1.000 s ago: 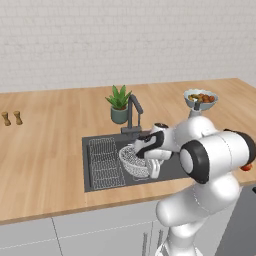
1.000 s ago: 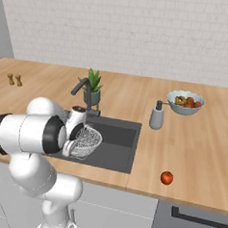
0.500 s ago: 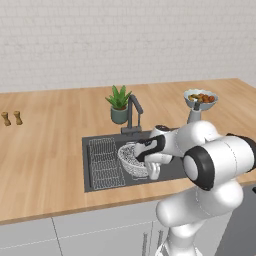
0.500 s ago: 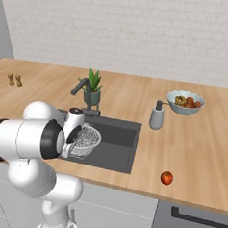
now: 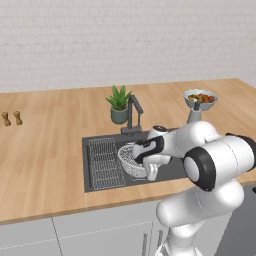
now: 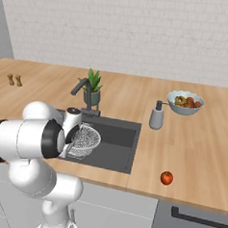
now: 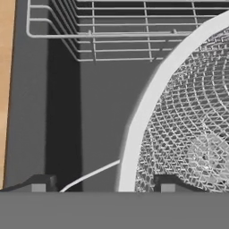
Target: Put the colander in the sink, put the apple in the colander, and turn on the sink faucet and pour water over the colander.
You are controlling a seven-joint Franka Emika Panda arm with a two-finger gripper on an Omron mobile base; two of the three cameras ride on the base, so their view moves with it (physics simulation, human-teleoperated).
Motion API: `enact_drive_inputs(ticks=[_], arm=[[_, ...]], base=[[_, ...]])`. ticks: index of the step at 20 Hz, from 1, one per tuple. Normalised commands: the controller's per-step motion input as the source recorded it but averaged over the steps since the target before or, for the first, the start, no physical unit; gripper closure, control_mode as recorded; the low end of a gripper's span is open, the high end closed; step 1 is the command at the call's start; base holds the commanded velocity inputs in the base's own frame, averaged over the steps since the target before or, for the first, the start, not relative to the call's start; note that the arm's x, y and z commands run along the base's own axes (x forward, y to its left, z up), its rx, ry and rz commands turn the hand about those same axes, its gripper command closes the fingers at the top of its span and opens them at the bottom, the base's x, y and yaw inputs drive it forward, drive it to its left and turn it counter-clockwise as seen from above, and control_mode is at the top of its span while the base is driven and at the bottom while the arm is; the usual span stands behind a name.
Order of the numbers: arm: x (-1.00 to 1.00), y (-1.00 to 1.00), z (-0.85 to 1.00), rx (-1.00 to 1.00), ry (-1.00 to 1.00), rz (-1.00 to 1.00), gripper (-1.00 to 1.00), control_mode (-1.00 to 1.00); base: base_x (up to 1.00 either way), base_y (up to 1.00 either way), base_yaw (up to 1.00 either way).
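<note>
the colander (image 5: pixel 132 159) sits low in the sink (image 6: pixel 118 145) beside the wire rack (image 5: pixel 104 162), so fruit and water can land in it. the jaws stand partly open astride its white rim, whether gripping i cannot tell; the apple (image 6: pixel 166 178) waits on the table (image 6: pixel 191 140), well apart.

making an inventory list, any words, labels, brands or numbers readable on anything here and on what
None can be read.
The soap dispenser, the plant's pot, the fruit bowl, the faucet, the colander and the sink all show plain surfaces with no text, label or sign.
</note>
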Motion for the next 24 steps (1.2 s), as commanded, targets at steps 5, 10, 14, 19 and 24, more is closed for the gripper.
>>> enact_drive_inputs(ticks=[5, 10, 14, 19, 24], arm=[[0.00, 0.27, -0.01, -0.01, 0.01, 0.00, 1.00, -1.00], [0.00, 0.00, 0.00, 0.00, 0.00, 0.00, -1.00, -1.00], [0.00, 0.00, 0.00, 0.00, 0.00, 0.00, -1.00, -1.00], [0.00, 0.00, 0.09, 0.00, 0.00, 0.00, -1.00, -1.00], [0.00, -0.01, 0.46, 0.00, 0.00, 0.00, -1.00, -1.00]], base=[[0.00, 0.00, 0.00], [0.00, 0.00, 0.00], [0.00, 0.00, 0.00], [0.00, 0.00, 0.00], [0.00, 0.00, 0.00]])
